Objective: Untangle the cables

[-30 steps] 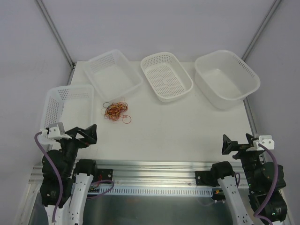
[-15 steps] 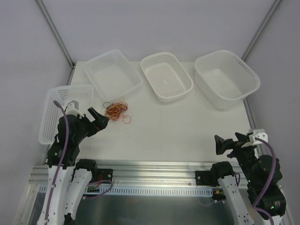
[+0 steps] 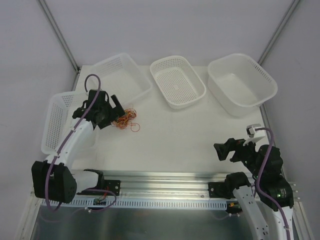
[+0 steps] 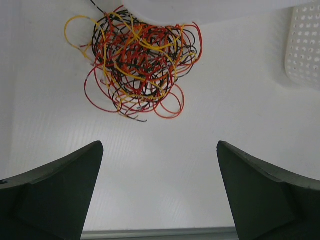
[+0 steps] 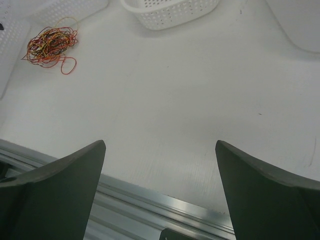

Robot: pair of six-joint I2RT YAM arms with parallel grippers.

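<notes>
Beside two baskets (image 3: 120,80), tangled cables (image 4: 140,65) lie before the spread left hand (image 4: 159,146); right hand (image 5: 160,145) spread too.

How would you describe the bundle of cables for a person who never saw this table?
On the white table, find the perforated basket at the far-left corner. Just in front of it, on the bare surface, lie the cables: a small loose knot of thin red, orange, yellow and black wires. Every basket nearby is plain white; only this knot is coloured.
</notes>
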